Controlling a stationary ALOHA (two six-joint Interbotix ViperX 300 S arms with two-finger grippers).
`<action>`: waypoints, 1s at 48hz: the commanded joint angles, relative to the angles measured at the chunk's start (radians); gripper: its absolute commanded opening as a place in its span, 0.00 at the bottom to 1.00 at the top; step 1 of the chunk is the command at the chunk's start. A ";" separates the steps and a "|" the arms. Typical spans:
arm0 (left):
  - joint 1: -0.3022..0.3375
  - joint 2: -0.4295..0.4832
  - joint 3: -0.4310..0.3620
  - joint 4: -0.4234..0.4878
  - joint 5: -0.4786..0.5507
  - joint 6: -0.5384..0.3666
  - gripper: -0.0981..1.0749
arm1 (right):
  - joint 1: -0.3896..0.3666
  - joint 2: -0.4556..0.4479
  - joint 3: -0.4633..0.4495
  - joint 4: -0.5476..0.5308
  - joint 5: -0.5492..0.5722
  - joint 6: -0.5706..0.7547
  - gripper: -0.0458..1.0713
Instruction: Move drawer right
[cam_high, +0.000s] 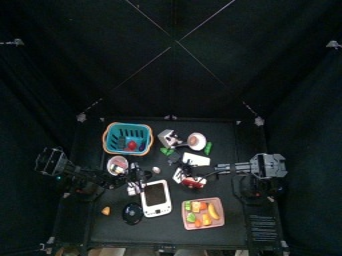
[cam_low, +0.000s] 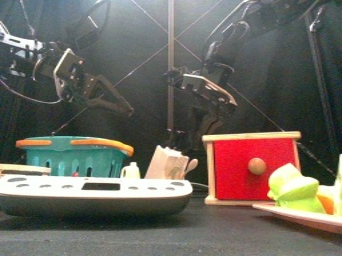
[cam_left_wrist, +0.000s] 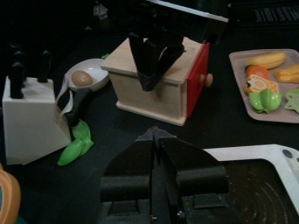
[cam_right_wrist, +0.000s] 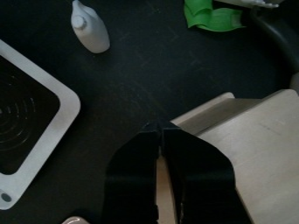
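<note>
1. The drawer (cam_low: 251, 168), a pale box with a red front and a round wooden knob, stands at the table's right of centre, its red face toward the front edge; in the top view it lies under the right arm's tip (cam_high: 195, 179).
2. The right gripper (cam_left_wrist: 153, 72) hangs at the drawer's top. In the left wrist view its two dark jaws point down onto the top panel, close together; whether they pinch an edge cannot be told.
3. In the right wrist view the jaws (cam_right_wrist: 163, 175) meet in a thin line, with the drawer's pale top (cam_right_wrist: 251, 131) just beside them.
4. The left gripper (cam_left_wrist: 160, 166) hovers above the table apart from the drawer, jaws pressed together and holding nothing.
5. A white scale (cam_low: 94, 195) with a dark panel lies at the front left; the teal basket (cam_low: 74, 155) stands behind it.
6. A pink tray (cam_high: 203, 212) of toy food sits at the front right, near the drawer.
7. A white knife block (cam_left_wrist: 33, 109) with black handles stands beside a green toy (cam_left_wrist: 75, 144).
8. A small white bottle (cam_right_wrist: 89, 28) lies on the table (cam_right_wrist: 152, 79), near the scale's corner.
</note>
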 joint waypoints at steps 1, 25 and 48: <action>-0.002 -0.011 -0.011 0.000 -0.003 0.000 0.47 | -0.002 -0.025 0.018 0.006 0.025 0.003 0.40; -0.002 -0.011 -0.009 -0.002 -0.003 0.000 0.47 | -0.032 -0.103 0.112 0.008 0.032 0.008 0.40; 0.000 -0.011 -0.008 0.000 -0.002 0.000 0.47 | -0.044 -0.169 0.074 -0.031 -0.044 0.003 0.40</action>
